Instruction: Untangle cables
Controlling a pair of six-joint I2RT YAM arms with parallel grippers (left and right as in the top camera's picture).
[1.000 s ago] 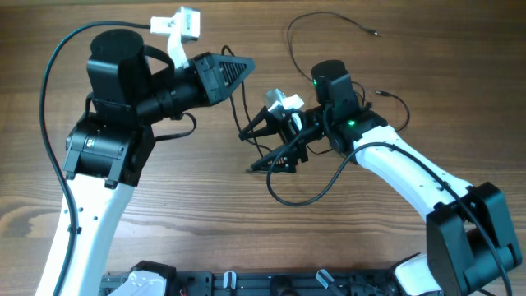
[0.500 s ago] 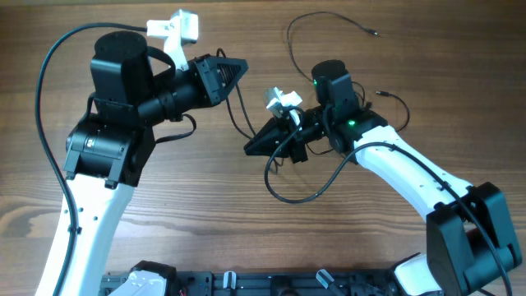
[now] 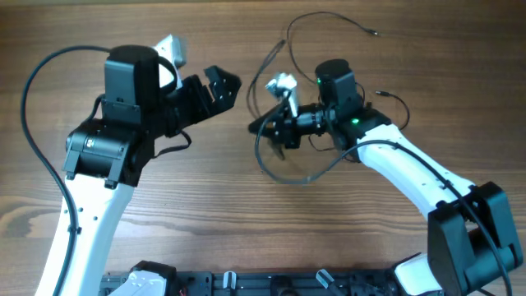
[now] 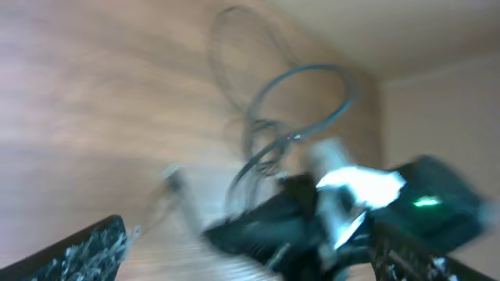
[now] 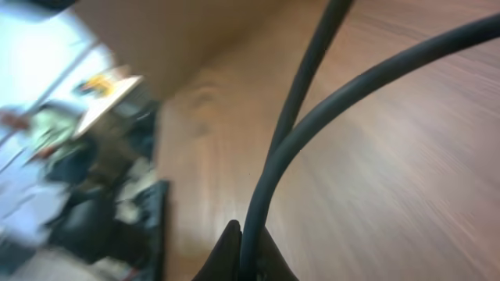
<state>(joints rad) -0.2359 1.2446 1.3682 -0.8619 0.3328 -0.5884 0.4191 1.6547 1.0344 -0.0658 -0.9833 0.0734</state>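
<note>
**Right hand pinches the cables; left hand gapes just beside them**

On the wooden tabletop (image 3: 205, 214) the thin dark cables (image 3: 283, 178) lie around the right arm. One loop sags on the near side of the right hand (image 3: 256, 127). Another strand climbs from that hand toward the far edge, curves round, and ends in a small plug end (image 3: 374, 34). A further strand runs out past the right wrist.

The right hand is closed. Its wrist view shows the fingertips meeting at the bottom of the frame, with two dark strands of the cables (image 5: 266, 187) clamped between them and rising away over the wood.

The left hand (image 3: 223, 87) is open and holds nothing. In its own view the fingers (image 4: 78, 250) sit in opposite lower corners. Between them appears the right arm with its green light (image 4: 426, 203), and above it blurred cable loops (image 4: 305, 70).

From overhead the two hands face each other, near but not touching.

Any lettering on the arms is too small or blurred to read.
</note>
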